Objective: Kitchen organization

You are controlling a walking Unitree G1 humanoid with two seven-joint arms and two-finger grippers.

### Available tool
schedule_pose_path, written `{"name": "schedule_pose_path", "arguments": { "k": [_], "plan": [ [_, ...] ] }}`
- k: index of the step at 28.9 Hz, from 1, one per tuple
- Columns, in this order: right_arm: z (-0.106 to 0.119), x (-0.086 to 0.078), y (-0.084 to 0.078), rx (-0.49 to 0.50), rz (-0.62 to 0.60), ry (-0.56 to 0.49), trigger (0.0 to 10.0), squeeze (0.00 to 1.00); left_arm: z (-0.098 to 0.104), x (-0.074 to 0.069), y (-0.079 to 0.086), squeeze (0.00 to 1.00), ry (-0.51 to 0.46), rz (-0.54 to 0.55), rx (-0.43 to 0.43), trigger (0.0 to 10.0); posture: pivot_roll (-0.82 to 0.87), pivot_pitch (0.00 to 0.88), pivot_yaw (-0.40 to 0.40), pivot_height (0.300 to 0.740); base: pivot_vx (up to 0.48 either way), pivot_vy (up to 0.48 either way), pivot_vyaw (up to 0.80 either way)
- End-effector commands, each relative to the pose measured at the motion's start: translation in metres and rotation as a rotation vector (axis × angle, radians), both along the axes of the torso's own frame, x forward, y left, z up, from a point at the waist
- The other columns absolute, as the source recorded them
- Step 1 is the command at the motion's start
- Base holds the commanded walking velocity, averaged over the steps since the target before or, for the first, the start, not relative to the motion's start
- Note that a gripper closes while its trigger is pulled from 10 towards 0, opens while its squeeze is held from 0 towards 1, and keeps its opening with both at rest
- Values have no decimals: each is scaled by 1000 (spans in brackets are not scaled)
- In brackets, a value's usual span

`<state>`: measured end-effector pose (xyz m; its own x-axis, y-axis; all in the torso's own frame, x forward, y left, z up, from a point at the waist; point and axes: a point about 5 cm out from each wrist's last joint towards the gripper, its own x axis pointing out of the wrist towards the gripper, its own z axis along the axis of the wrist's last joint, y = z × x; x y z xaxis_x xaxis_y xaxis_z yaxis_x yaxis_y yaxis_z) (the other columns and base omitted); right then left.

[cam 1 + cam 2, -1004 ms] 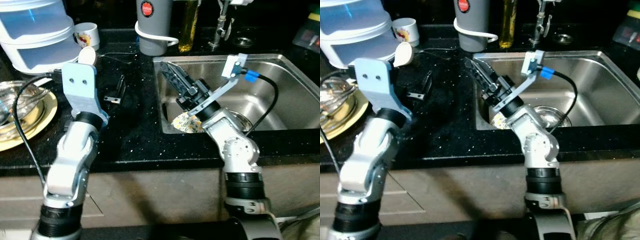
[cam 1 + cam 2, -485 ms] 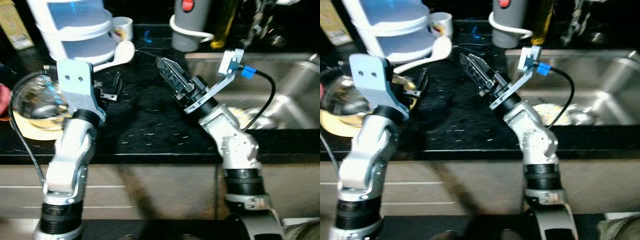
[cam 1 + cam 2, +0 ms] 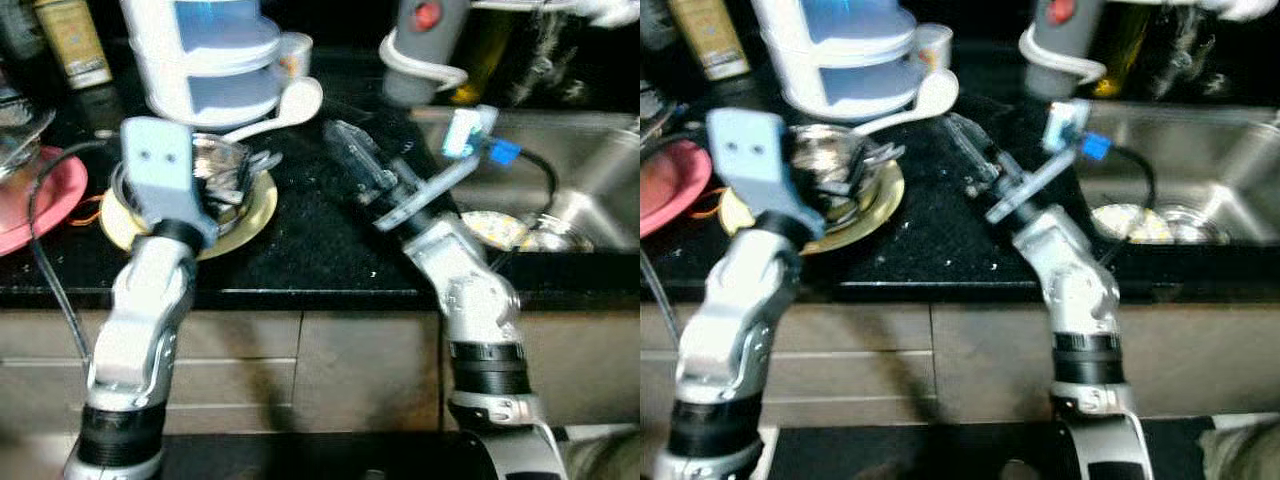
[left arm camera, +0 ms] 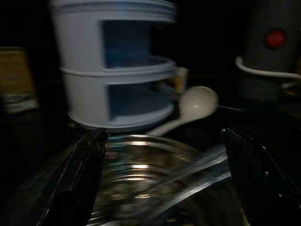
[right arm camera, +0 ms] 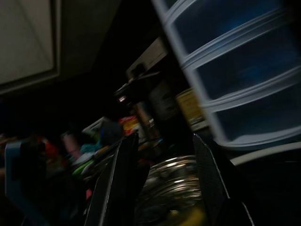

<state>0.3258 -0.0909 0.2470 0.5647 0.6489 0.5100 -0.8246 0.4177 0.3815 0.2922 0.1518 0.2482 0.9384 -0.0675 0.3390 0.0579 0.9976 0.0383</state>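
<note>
While the blur is making any label unreadable, the left gripper (image 4: 162, 188) is hovering with jaws spread over the glass bowl (image 3: 215, 165) on the yellow plate (image 3: 250, 205), and the right gripper (image 3: 350, 150), jaws parted, is hanging over the black worktop (image 3: 310, 250).

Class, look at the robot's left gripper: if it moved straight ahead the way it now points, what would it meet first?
Probably the white-and-blue tiered container: the left gripper, open, is above the clear glass bowl on the yellow plate. Beyond the bowl stand the white spoon and that container. Depth is uncertain.
</note>
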Motion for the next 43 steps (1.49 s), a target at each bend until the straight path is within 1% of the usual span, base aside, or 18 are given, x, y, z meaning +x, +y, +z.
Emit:
{"name": "schedule_pose_path", "arguments": {
  "k": [1,8,13,19,21,27,28,31,32,35,39,40,41,43],
  "plan": [
    [0,0,-2,-8,-12,-1,10000,0,4,-2,1,0,-21,1,13,10000,43,59,-45,732,0,0,0],
    [-1,0,-2,-10,-11,-1,10000,0,8,-3,1,0,-36,-11,15,10000,42,60,-45,732,0,0,0],
    [-1,0,-2,-11,-10,-1,10000,0,6,-3,1,0,-23,-25,14,10000,40,59,-46,732,0,0,0],
    [-1,0,-2,-15,-8,-2,10000,0,5,-3,2,0,-16,-11,16,10000,41,56,-48,732,0,-480,0],
    [-1,0,-1,-22,-4,-4,10000,0,8,-2,6,0,-33,16,5,10000,40,52,-49,732,0,0,0],
    [-1,0,-1,-39,-7,-7,10000,0,12,-2,9,0,-46,18,8,10000,40,46,-51,732,0,0,0],
    [-2,1,-1,-57,-20,-5,10000,0,14,-1,12,0,-53,15,14,10000,40,46,-51,732,0,0,0],
    [-4,2,-2,-68,-32,2,10000,0,16,0,15,0,-56,8,25,10000,39,43,-52,732,0,0,0],
    [-5,3,-2,-76,-38,6,10000,0,17,1,19,0,-58,6,31,10000,38,42,-52,732,0,0,0],
    [-5,3,-2,-80,-39,8,10000,0,18,2,21,0,-59,4,32,10000,37,42,-53,732,0,0,0],
    [-12,4,0,-160,-62,10,10000,0,21,13,40,0,-47,26,68,10000,30,48,-57,732,0,0,0],
    [-13,5,0,-175,-68,11,10000,0,20,16,44,0,-40,35,85,10000,30,48,-57,732,0,0,0],
    [-13,5,0,-175,-68,11,10000,0,20,16,44,0,-40,35,85,10000,30,48,-57,732,0,0,0],
    [-17,5,1,-227,-81,7,10000,0,20,23,54,0,-29,51,112,10000,22,58,-57,732,0,0,0]
  ]
}}
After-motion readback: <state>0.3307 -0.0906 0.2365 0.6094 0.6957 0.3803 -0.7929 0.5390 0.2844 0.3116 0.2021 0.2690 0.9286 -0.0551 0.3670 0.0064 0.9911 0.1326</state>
